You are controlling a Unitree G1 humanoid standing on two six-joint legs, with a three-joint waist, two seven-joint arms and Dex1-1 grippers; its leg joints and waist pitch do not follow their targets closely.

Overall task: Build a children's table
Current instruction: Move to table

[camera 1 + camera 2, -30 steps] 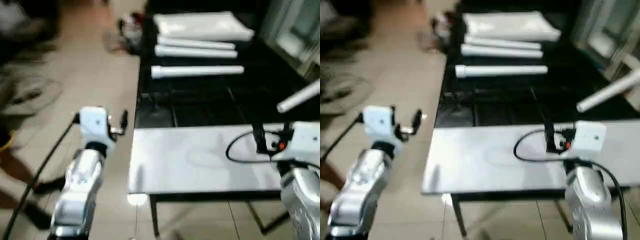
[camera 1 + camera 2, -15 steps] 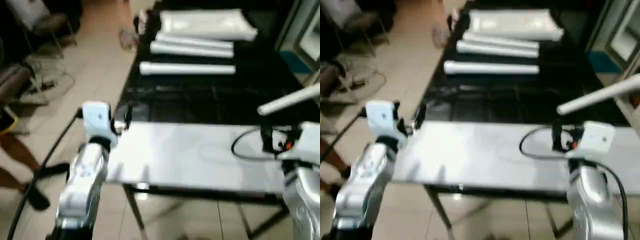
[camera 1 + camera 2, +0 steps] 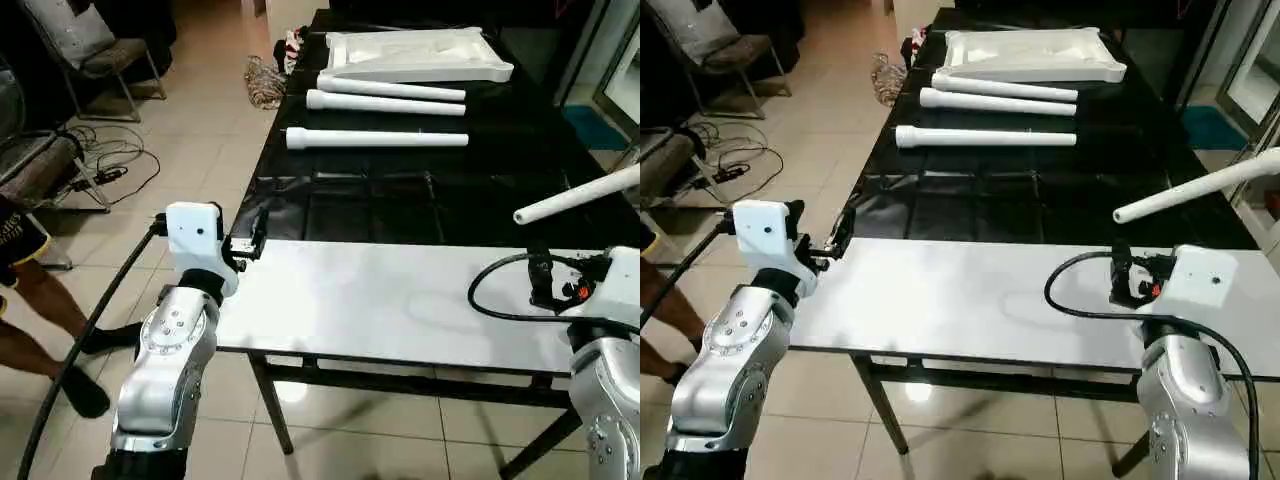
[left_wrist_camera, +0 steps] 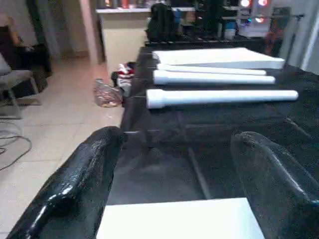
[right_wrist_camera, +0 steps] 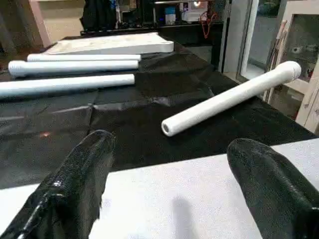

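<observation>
A: What lies nearest the robot?

B: A flat board (image 3: 400, 300) on a dark frame, running left to right. The left arm (image 3: 170, 350) stands at its left end, the right arm (image 3: 1185, 380) near its right end.

A: And behind it?

B: A long table under a black sheet (image 3: 400, 200), stretching away from the robot. At its far end lies the tabletop (image 3: 415, 55). Before that lie three legs (image 3: 377, 139), one behind another, all crosswise and side by side.

A: The fourth?

B: That leg (image 3: 1195, 187) lies apart on the right, slanted, between the board and the table's right edge.

A: Left of the tables?

B: Floor, with a chair (image 3: 90, 55) far back and cables (image 3: 110, 160) nearer.
</observation>
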